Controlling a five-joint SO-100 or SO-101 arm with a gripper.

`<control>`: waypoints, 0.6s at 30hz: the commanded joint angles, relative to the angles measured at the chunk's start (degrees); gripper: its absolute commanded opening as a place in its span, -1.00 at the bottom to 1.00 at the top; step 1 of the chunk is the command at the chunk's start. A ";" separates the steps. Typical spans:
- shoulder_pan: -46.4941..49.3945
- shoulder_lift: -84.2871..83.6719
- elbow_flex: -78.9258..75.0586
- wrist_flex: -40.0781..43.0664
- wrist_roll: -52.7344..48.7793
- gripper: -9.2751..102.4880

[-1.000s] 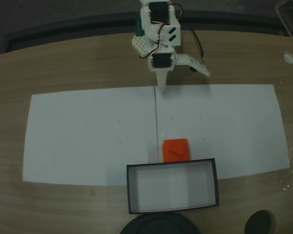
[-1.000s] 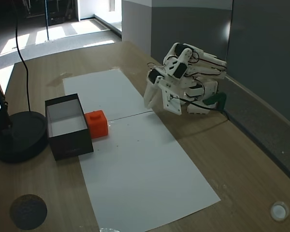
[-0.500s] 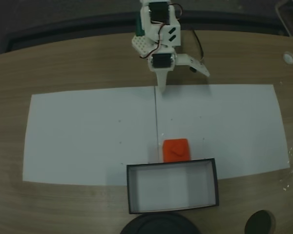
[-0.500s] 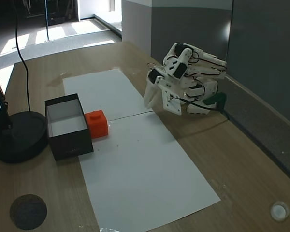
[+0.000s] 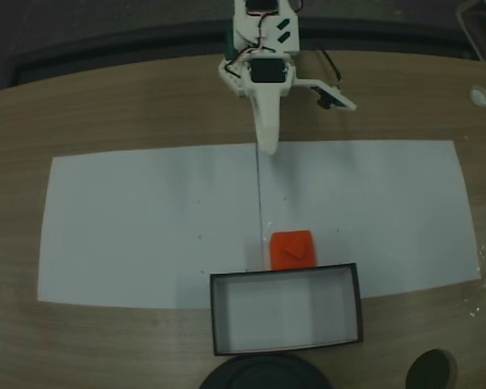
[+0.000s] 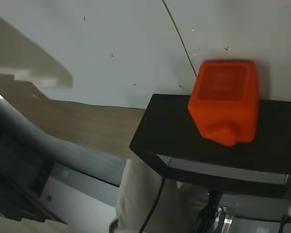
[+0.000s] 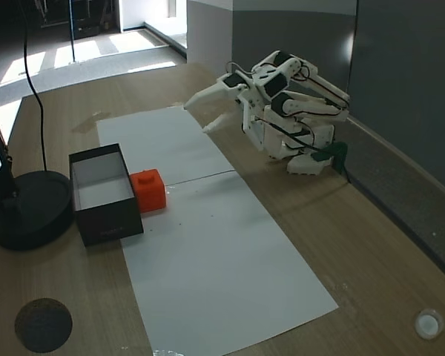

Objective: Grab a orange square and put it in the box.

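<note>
White paper (image 5: pixel 146 227) on wooden table (image 5: pixel 105 113)

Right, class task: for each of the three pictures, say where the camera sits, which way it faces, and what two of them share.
A fixed view: above, looking down on the box; the tool at top.
Wrist view: on the arm, facing the orange square; one finger at left.
Another fixed view: beside the table, angled down; whole arm.
All share square and box.

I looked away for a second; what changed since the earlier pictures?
The arm lifted its end effector off the paper edge, raising and turning it, jaws open, holding nothing. The square and the box stayed put, side by side.
</note>
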 commanded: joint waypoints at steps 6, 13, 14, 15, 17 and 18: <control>-1.23 -29.18 -20.39 -0.62 0.00 -0.25; -8.00 -57.74 -38.14 -0.44 3.87 -0.31; -8.70 -61.17 -40.08 -0.44 4.83 -0.30; -9.49 -64.69 -41.75 -0.44 5.19 -0.30; -11.25 -70.66 -44.21 -0.44 5.63 -0.30; -11.95 -73.39 -45.26 -0.62 5.71 -0.30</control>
